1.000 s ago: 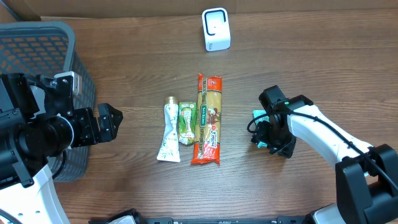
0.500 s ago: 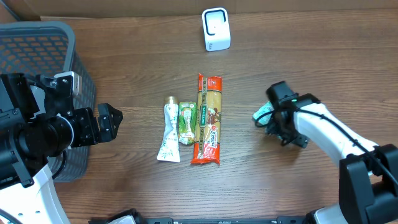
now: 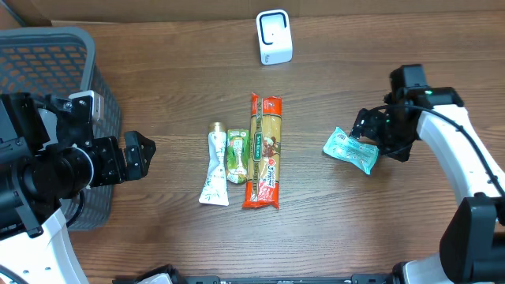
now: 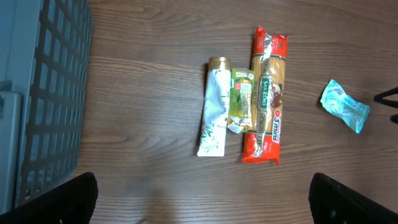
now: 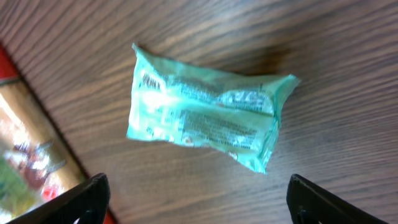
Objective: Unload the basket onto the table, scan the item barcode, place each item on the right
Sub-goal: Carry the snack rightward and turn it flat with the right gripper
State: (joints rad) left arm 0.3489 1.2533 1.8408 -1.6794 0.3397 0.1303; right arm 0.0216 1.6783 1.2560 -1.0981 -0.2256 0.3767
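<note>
The teal packet (image 3: 351, 150) lay flat on the table (image 3: 173, 71), right of the pasta pack (image 3: 262, 150) and free of any grip. The right gripper (image 5: 198, 198) stood wide open over it, and the left gripper (image 3: 138, 155) hung open beside the basket (image 3: 47, 55).

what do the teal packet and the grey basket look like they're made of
Teal packet: probably thin plastic film, slightly glossy; it is crinkled, with pinched ends and pale glints on the folds. Grey basket: looks like rigid moulded plastic, matte; its walls are an even open grid.
</note>
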